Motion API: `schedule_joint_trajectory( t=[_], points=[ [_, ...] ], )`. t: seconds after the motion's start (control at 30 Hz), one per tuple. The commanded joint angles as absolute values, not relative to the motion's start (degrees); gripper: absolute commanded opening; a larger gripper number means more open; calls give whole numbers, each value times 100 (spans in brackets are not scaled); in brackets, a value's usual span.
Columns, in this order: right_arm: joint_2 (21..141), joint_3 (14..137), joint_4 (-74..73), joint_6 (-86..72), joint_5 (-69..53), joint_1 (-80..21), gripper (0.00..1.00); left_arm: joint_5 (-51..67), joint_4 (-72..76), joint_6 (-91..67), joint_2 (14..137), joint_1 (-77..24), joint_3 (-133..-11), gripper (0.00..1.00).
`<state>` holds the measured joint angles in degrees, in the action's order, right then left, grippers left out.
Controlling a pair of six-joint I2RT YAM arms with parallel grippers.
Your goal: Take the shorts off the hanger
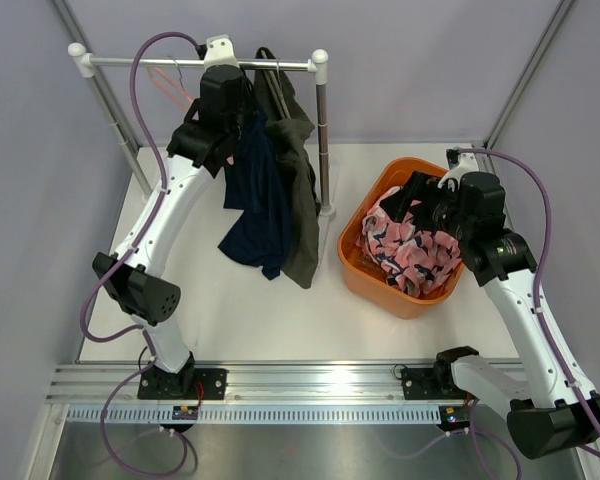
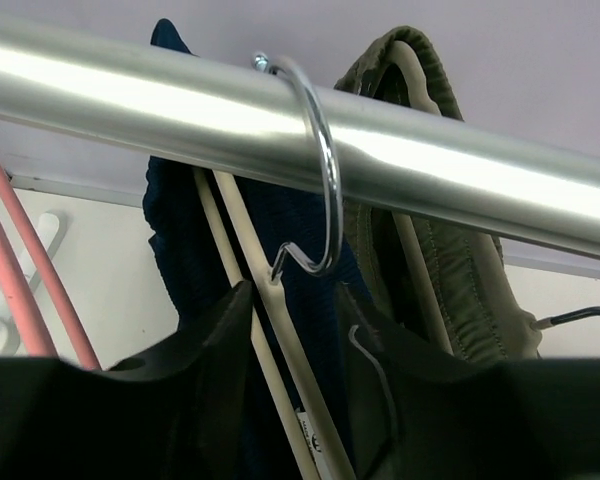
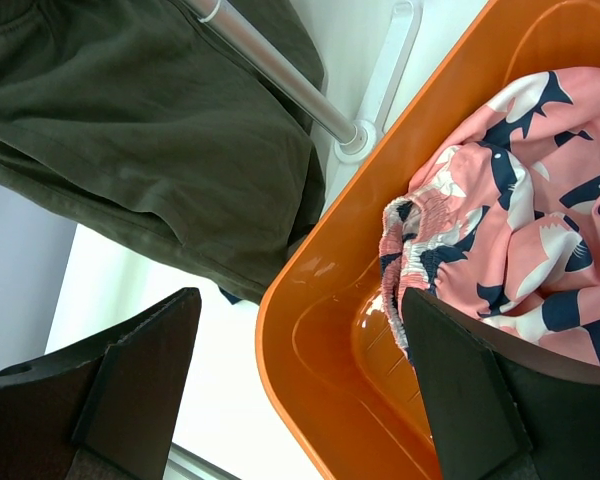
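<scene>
Jaws of your left gripper [image 2: 295, 300] straddle, unclosed, the cream plastic hanger [image 2: 242, 230] of the dark navy cloth shorts [image 2: 175, 230], likely to steady it; your right gripper [image 3: 298, 320] gapes empty.

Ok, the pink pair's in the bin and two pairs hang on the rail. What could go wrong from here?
1. The left gripper sits open around the neck of the cream hanger, just under its hook on the rail. A pull there may unhook the whole hanger rather than free the navy shorts.
2. The olive shorts hang right against the navy pair, so they may get dragged along.
</scene>
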<state>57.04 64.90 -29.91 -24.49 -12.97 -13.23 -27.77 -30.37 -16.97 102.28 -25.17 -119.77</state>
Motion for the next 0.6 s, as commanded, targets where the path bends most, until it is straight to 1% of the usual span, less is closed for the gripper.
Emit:
schedule_joint_trajectory(
  t=[0.0,0.03,0.13,0.17,0.27,0.37,0.43,0.47,0.53,0.57],
  points=[
    [5651,6486,-2944,-2347,-1266,-1318,91,-3032,-2857,-1670,10195,-2479,-12156,36],
    [5669,6478,-2936,-2338,-1266,-1318,91,-3032,-2839,-1661,10187,-2470,-12138,32],
    [5686,6469,-2936,-2338,-1274,-1327,91,-3024,-2839,-1617,10187,-2461,-12146,26],
    [5695,6460,-2927,-2347,-1274,-1318,91,-3023,-2856,-1617,10195,-2452,-12146,22],
    [5704,6451,-2918,-2347,-1283,-1318,91,-3006,-2900,-1582,10213,-2417,-12155,21],
    [5713,6460,-2927,-2329,-1292,-1318,91,-2971,-2962,-1591,10204,-2365,-12155,15],
    [5730,6451,-2918,-2338,-1301,-1318,91,-2936,-2971,-1591,10187,-2338,-12146,15],
    [5722,6460,-2918,-2329,-1301,-1318,91,-2892,-2979,-1573,10195,-2329,-12146,16],
    [5730,6460,-2918,-2347,-1301,-1327,91,-2830,-2988,-1547,10213,-2303,-12164,23],
    [5722,6460,-2918,-2347,-1309,-1327,91,-2787,-2988,-1512,10230,-2294,-12181,25]
  ],
)
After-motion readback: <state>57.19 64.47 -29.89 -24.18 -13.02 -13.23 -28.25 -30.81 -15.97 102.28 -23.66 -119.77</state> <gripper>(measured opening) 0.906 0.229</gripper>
